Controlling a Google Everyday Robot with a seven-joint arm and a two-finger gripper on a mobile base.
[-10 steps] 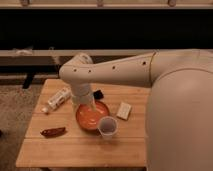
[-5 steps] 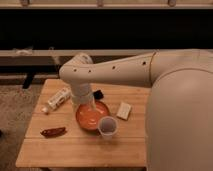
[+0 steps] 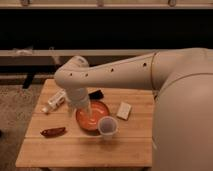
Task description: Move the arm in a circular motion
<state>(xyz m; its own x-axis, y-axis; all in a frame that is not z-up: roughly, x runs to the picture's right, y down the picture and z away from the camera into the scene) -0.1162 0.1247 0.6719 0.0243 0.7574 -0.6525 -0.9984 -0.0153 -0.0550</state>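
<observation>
Shifted a little left since half a second ago, cream-white arm (image 3: 115, 75) bent over wooden table (image 3: 75, 147), gripper (image 3: 84, 109) well above orange bowl (image 3: 98, 114), open or closed impossible to tell, cup (image 3: 107, 126) just beside.

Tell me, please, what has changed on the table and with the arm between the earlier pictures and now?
Nothing on the table has visibly changed. The arm, still bent, has moved a little to the left, with its hand pointing down over the orange bowl. Nothing was taken hold of or let go. The clear cup, the white block and the dark red item lie where they were on the wooden table.
</observation>
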